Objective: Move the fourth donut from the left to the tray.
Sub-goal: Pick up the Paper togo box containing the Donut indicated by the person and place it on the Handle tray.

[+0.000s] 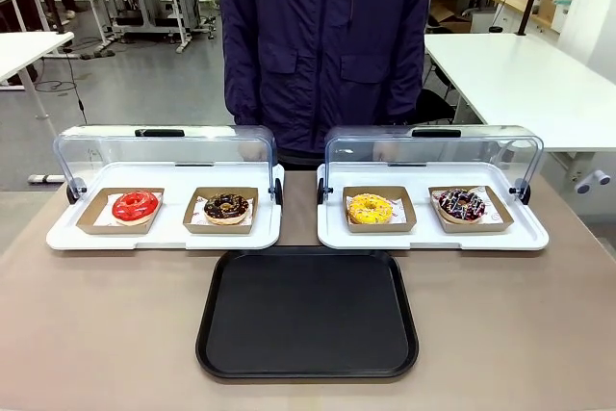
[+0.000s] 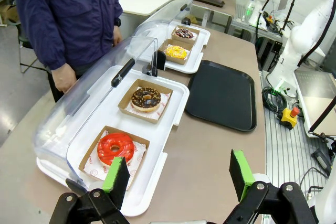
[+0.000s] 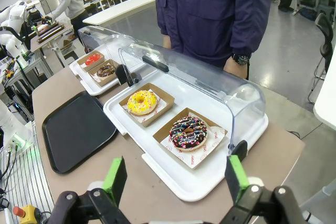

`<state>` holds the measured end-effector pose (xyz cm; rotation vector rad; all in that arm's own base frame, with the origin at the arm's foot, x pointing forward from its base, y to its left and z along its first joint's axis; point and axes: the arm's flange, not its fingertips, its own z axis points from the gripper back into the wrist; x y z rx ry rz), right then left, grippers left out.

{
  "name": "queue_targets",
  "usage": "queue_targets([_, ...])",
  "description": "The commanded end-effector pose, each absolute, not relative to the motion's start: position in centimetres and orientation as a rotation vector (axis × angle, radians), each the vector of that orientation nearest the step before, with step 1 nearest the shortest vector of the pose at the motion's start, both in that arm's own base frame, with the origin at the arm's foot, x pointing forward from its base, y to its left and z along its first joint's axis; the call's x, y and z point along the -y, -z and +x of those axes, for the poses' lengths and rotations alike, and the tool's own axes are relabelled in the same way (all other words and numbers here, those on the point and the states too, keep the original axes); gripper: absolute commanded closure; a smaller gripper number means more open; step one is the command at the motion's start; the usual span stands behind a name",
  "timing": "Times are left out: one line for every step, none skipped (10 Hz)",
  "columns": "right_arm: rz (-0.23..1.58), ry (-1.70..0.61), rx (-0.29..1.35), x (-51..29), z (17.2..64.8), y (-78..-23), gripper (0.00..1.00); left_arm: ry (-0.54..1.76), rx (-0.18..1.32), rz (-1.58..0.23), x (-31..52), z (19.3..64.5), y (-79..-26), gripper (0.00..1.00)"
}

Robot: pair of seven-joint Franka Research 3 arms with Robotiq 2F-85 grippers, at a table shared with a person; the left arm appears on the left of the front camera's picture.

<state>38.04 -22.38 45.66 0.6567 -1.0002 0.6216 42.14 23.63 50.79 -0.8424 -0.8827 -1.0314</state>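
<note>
Hovering off the table's right end, the right gripper (image 3: 175,177) had its green pads spread wide, holding nothing and aimed toward the right display case (image 3: 220,182). The fourth donut (image 3: 188,132) sat in its cardboard holder (image 3: 210,148) in that case, beside the yellow donut (image 3: 142,102). The left gripper (image 2: 177,174) was likewise spread and held nothing, near the red donut (image 2: 115,148). The black tray (image 1: 308,315) lay just in front of both cases.
</note>
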Motion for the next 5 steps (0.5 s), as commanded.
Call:
queue_targets([0.657, -0.636, 1.037, 22.49, 38.43, -45.66, 0.0, 1.029, 0.876, -0.829, -23.37, 41.78, -50.96, 0.0])
queue_targets([0.657, -0.636, 1.037, 22.49, 38.43, -45.66, 0.0, 1.029, 0.876, -0.829, -23.37, 41.78, -50.96, 0.0])
queue_targets([0.657, -0.636, 1.037, 22.49, 38.43, -45.66, 0.0, 1.029, 0.876, -0.829, -23.37, 41.78, -50.96, 0.0])
queue_targets([0.657, -0.636, 1.037, 22.49, 38.43, -45.66, 0.0, 1.029, 0.876, -0.829, -23.37, 41.78, -50.96, 0.0])
queue_targets([0.657, -0.636, 1.037, 22.49, 38.43, -45.66, 0.0, 1.029, 0.876, -0.829, -23.37, 41.78, -50.96, 0.0])
